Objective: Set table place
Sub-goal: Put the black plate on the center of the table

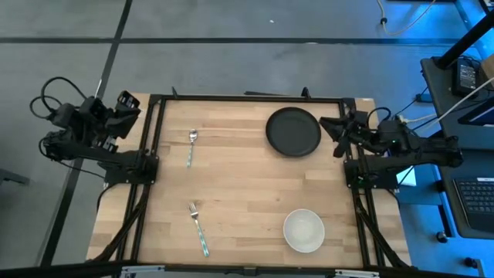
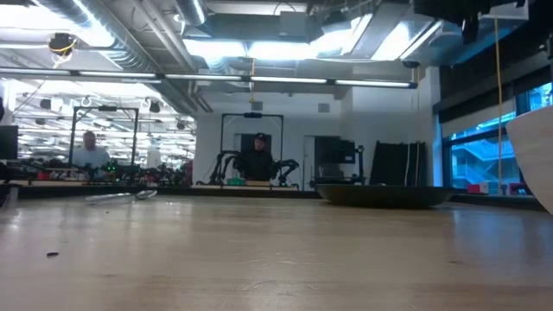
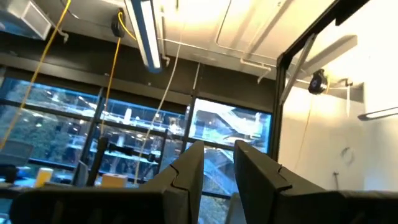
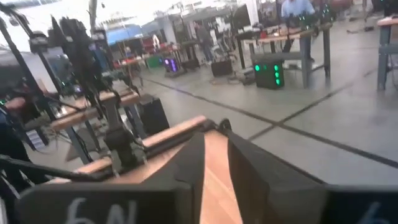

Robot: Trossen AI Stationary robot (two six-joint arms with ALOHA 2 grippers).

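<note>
The black round plate (image 1: 293,131) lies flat on the table (image 1: 247,193) at the far right; it also shows in the low view (image 2: 384,194). The white bowl (image 1: 303,230) stands at the near right and at the low view's edge (image 2: 536,155). The spoon (image 1: 191,147) lies at the far left, the fork (image 1: 198,228) at the near left, both with pale blue handles. My right gripper (image 1: 328,130) hovers just right of the plate, part open and empty. My left gripper (image 1: 127,103) is off the table's far left corner, open and empty, pointing up into the room (image 3: 217,168).
The black frame (image 1: 247,98) edges the table, and the arm bases stand at its left and right sides. Bare wood lies in the middle of the table between the cutlery and the dishes. People sit at benches in the room beyond.
</note>
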